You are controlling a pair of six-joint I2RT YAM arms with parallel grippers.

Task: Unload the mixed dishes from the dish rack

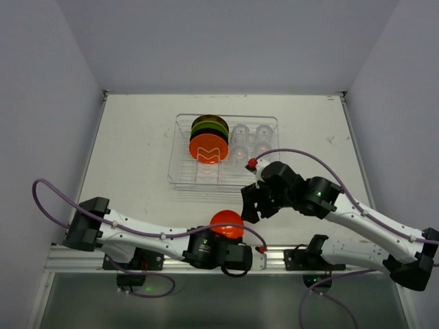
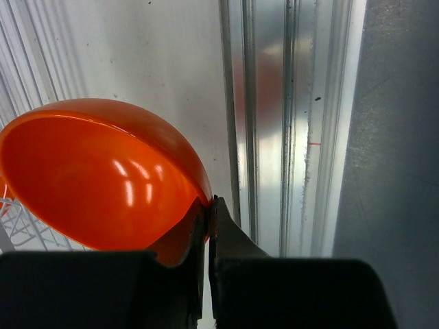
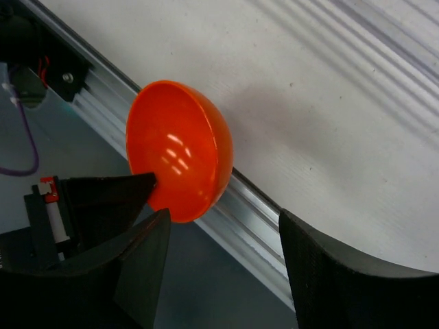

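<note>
My left gripper [image 2: 209, 205] is shut on the rim of the small glossy orange bowl [image 2: 103, 171], which it holds tilted over the table's near edge [image 1: 227, 223]. My right gripper [image 1: 248, 205] hovers just right of the bowl and beyond it. It faces the bowl [image 3: 178, 151], and its jaws [image 3: 223, 219] stand open with nothing between them. The clear dish rack [image 1: 175, 154] lies at mid table. A stack of plates [image 1: 208, 140] with an orange one on top stands in its left half. Several clear glasses [image 1: 250, 140] stand in its right half.
An aluminium rail [image 2: 288, 137] runs along the table's near edge under the bowl, with the arm bases bolted to it. Grey walls close in the table at the left, right and back. Purple cables loop off both arms.
</note>
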